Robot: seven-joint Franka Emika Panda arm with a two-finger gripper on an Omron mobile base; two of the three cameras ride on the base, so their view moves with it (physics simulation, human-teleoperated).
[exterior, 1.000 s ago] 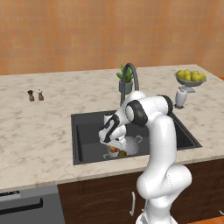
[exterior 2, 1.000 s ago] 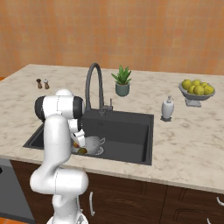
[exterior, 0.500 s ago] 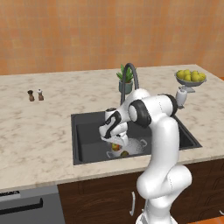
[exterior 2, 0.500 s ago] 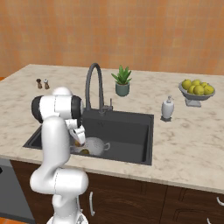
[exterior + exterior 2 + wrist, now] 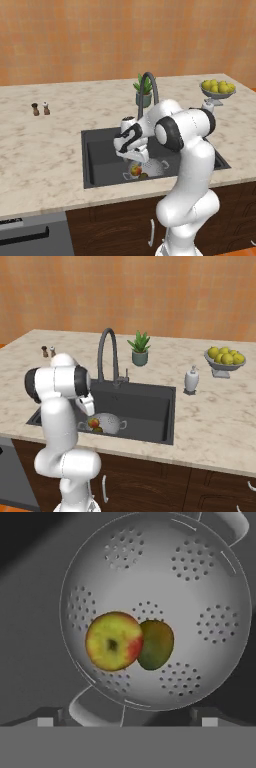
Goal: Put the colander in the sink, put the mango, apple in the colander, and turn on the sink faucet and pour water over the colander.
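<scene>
Touching apple [image 5: 113, 641], upright mango [image 5: 156, 644]

— Where does the colander [image 5: 160, 607] sit?
— On the floor of the sink [image 5: 145, 406], toward the front edge, nearer the arm's side of the basin.

— And the fruit?
— Both lie in the colander. The apple [image 5: 114, 641] and the mango [image 5: 157, 644] touch each other near the middle of the bowl.

— What stands behind the sink?
— The sink faucet [image 5: 107, 353] rises at the back rim, its spout arching over the basin. A potted plant [image 5: 139, 348] stands just behind it on the counter [image 5: 210, 401].

— Anything to the sides?
— A fruit bowl [image 5: 224, 360] far right, a dispenser bottle [image 5: 192, 379] between it and the sink, two shakers [image 5: 40, 108] well off to the left.

— And the gripper [image 5: 134, 152]?
— Above the colander, apart from it.
</scene>
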